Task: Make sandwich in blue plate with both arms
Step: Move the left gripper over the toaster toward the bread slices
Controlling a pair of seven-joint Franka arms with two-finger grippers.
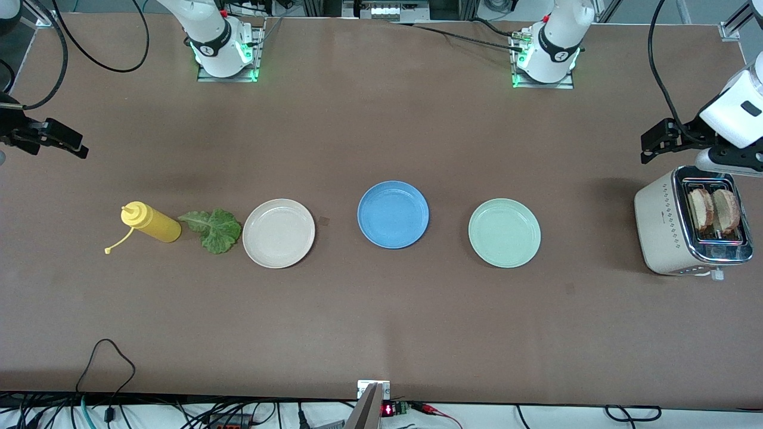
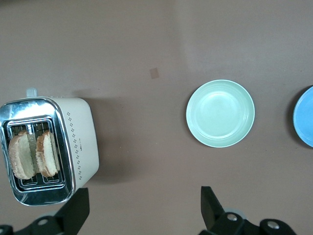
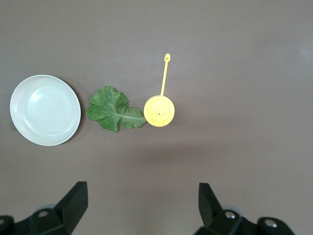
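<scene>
brown counter (image 1: 381, 316) with toaster (image 1: 667, 229) holding two bread slices (image 1: 713, 210) at left arm's end, empty blue plate (image 1: 393, 214) between beige plate (image 1: 278, 233) and green plate (image 1: 504, 233), lettuce (image 1: 213, 229) beside beige plate, left gripper (image 2: 144, 208) released over toaster, right gripper (image 3: 142, 205) released up near yellow bottle (image 1: 150, 222).

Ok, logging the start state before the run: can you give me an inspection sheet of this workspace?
Surface: brown table, bare near the front camera.
Job's things: blue plate empty; lettuce leaf on the table; two bread slices in the toaster.
Clutter: yellow squeeze bottle, beige plate, pale green plate.
Grippers: left gripper open above the table beside the toaster; right gripper open near the bottle.
Cables: black cables by the bases.
Surroundings: electronics and cables beyond the table edge.
</scene>
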